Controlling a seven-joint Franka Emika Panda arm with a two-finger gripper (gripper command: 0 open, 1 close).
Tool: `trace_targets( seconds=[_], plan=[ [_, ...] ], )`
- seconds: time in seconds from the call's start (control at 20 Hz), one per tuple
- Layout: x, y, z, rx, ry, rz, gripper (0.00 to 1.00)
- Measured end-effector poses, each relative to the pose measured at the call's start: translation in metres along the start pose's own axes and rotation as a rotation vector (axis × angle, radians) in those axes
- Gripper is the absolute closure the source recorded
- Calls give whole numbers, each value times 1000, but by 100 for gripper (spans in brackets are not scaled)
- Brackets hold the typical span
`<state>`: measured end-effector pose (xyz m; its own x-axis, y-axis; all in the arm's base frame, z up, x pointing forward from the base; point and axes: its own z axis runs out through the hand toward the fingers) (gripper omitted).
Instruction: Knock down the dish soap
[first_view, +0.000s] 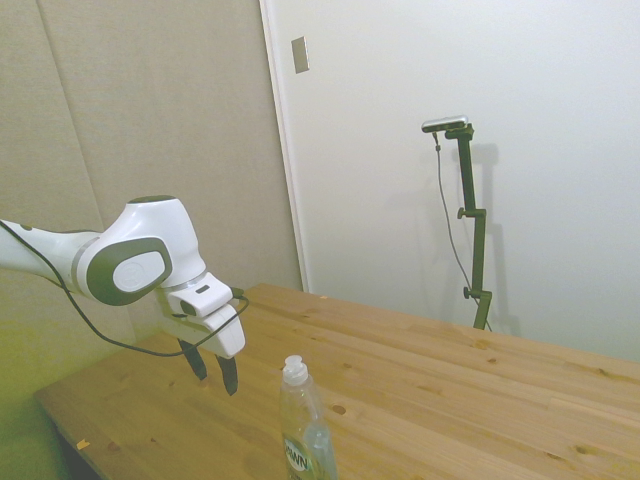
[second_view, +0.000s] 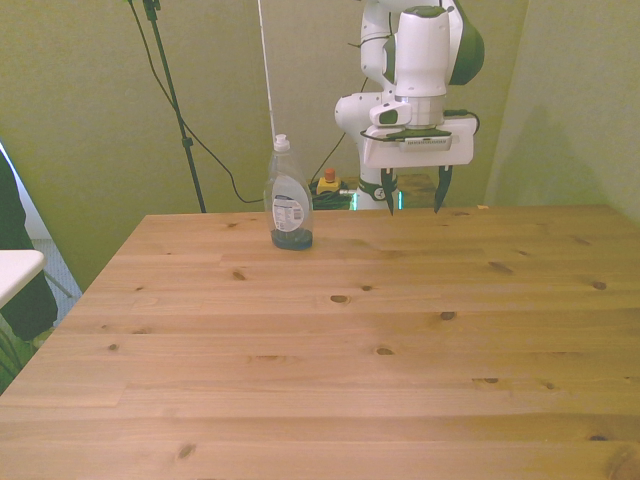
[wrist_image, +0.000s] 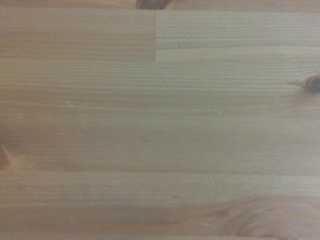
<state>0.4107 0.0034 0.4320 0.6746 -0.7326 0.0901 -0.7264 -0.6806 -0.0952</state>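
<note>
I'm hovering the empty, wide-open hand (second_view: 412, 200) at 3 o'clock of the slim clear plastic dish soap (second_view: 287, 201); swinging high risks clearing its white cap.

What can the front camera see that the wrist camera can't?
The front view, unlike the wrist view, shows the soap standing upright near the table's far edge, and the pincer open in the air, apart from the soap, toward the front view's right of it. It also shows the arm.

Only the wrist view shows the wood grain and a dark knot from very close; no soap is in it.

Both show the table, bare wood with knots.
</note>
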Motion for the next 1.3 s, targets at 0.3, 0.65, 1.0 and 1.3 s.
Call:
trace_targets(
  seconds=[0.3, 0.65, 1.0, 1.3],
  plan=[
    [9, 5, -2, 8, 7, 20, 0],
    [33, 26, -9, 0, 36, 66, 0],
    [50, 53, -9, -19, 51, 96, 0],
    [41, 88, -11, -20, 41, 82, 0]
  ],
)
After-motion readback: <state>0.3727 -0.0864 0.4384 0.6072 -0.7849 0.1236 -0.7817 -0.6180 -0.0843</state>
